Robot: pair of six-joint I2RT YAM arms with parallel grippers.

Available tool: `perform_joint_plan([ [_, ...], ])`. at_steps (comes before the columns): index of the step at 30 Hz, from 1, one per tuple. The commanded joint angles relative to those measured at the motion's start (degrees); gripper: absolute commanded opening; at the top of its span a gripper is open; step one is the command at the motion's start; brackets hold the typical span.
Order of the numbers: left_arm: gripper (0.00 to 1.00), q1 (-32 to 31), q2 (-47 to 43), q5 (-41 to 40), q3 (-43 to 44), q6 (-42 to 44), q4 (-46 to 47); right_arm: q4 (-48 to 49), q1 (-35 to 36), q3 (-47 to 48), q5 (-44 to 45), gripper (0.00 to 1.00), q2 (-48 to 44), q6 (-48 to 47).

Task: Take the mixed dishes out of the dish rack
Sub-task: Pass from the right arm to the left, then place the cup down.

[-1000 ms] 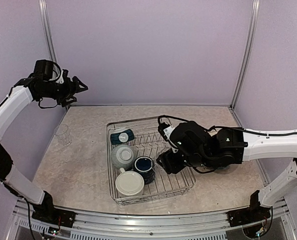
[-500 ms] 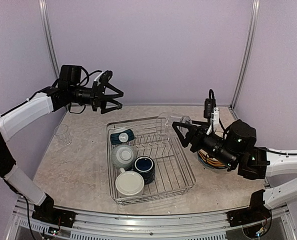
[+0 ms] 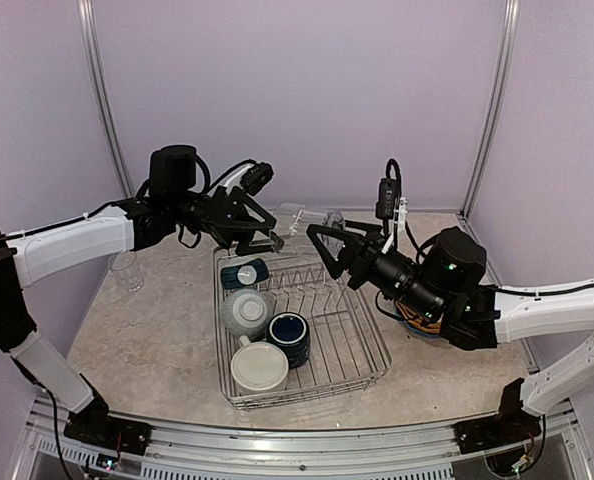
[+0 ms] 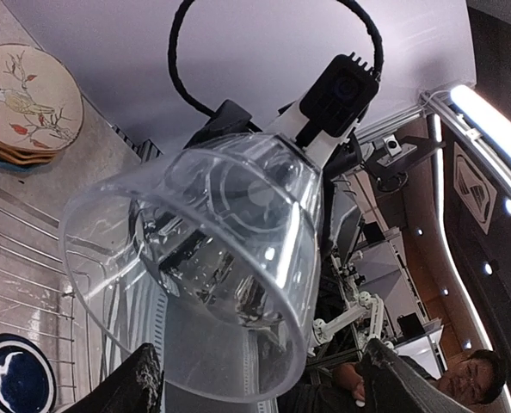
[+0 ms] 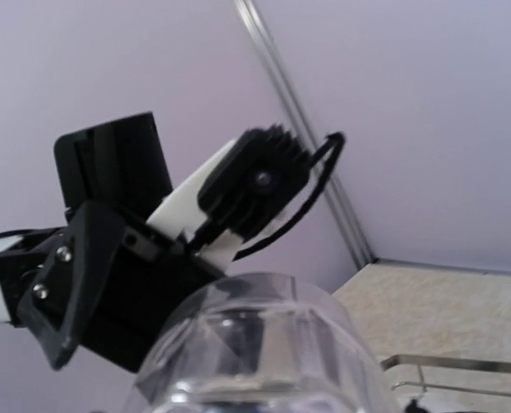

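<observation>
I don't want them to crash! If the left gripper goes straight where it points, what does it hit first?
Most likely the clear glass tumbler, which the right gripper holds just ahead of the open jaws of the left gripper. The exact depth is hard to judge.

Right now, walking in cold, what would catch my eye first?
The right gripper holds a clear tumbler in mid-air above the far edge of the dish rack, facing the open left gripper. Below, a navy mug and a cream mug sit at the rack's near left.
</observation>
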Motion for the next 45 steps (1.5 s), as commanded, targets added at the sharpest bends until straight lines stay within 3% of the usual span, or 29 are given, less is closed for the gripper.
perform_joint_plan([
  [1,0.73,-0.3,-1.0,2.5,-1.9,-5.4,10.6,7.7,-1.3,0.9,-3.8,0.02,2.2,2.6],
  [6,0.61,-0.4,-1.3,2.9,-1.6,-6.2,10.9,11.9,-2.6,1.4,-7.8,0.01,6.5,5.8],
  [15,0.24,-0.4,-1.9,4.3,-1.0,-7.1,11.1,26.2,-7.5,-1.8,-16.3,0.02,12.3,16.1],
  [17,0.14,-0.3,-2.1,4.2,-0.8,-6.6,10.3,28.0,-8.3,-1.9,-18.2,0.04,13.6,17.8],
  [19,0.01,-0.3,-2.1,4.0,0.0,-5.4,8.2,28.1,-8.6,-1.8,-19.4,0.14,14.1,18.1],
  [22,0.0,0.3,-2.4,2.2,0.7,-1.9,3.4,26.5,-8.7,-2.2,-18.2,0.33,13.7,17.8],
  [27,0.0,2.5,-3.1,-0.6,3.4,5.2,-6.3,19.0,-10.1,-3.7,-15.4,0.86,10.2,17.6],
  [29,0.0,3.8,-3.8,-3.1,5.4,9.7,-13.0,13.2,-11.1,-3.9,-13.7,0.99,8.1,17.3],
  [33,0.0,5.5,-5.4,-14.5,8.9,17.0,-24.5,-2.0,-12.7,-2.7,-10.2,1.0,3.8,14.7],
  [36,0.0,7.4,-6.1,-23.9,11.7,17.4,-32.1,-9.4,-13.0,-1.7,-7.2,1.0,1.2,12.0],
  [41,0.0,15.7,-6.2,-38.3,13.8,15.0,-50.1,-14.0,-13.0,-2.7,-4.2,1.0,-2.1,9.0],
  [45,0.0,25.4,-7.3,-48.0,13.2,17.9,-63.5,-15.1,-13.0,-4.0,-3.2,1.0,-3.6,7.2],
])
